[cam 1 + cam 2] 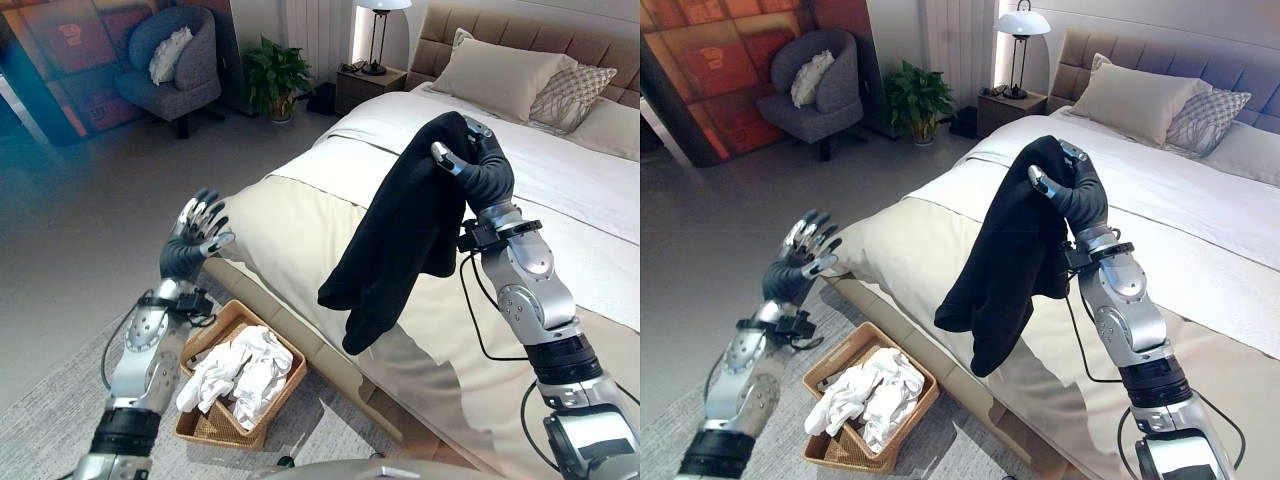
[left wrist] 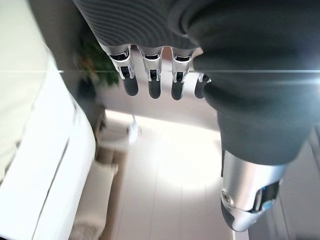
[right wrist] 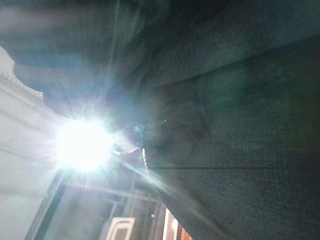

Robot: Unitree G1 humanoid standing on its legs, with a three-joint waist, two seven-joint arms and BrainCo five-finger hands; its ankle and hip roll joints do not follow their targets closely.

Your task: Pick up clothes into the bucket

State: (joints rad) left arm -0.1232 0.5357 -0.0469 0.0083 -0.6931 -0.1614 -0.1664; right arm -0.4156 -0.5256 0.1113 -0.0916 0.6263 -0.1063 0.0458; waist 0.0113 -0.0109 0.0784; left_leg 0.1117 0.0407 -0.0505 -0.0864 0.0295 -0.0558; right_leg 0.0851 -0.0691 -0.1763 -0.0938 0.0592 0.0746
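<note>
One black garment (image 1: 400, 230) is in play, and it hangs well clear of the bed (image 1: 560, 190), draped from the raised right hand. Going left to right: the left hand (image 1: 196, 232) is lifted over the floor, near the left side of the bed, its fingers (image 2: 152, 75) spread straight and holding nothing. Below it, on the rug at the near left, sits the wicker basket (image 1: 835, 365), already carrying a heap of white clothes (image 1: 865, 392). To the right, the right hand (image 1: 1072, 190) has its fingers curled round the top of the garment, whose free end dangles over the near edge of the mattress.

To do the carry well, I judge the arm should swing left and lower until the dangling end is over the basket's open mouth, and the fingers should only release once most of the cloth has pooled inside; letting go early would likely leave it trailing over the rim.

Much of the right hand is wrapped in cloth, so how firm the hold is cannot be told. Dark fabric and a bright glare cover the right wrist view. The basket's near corner is in frame in the head views.
</note>
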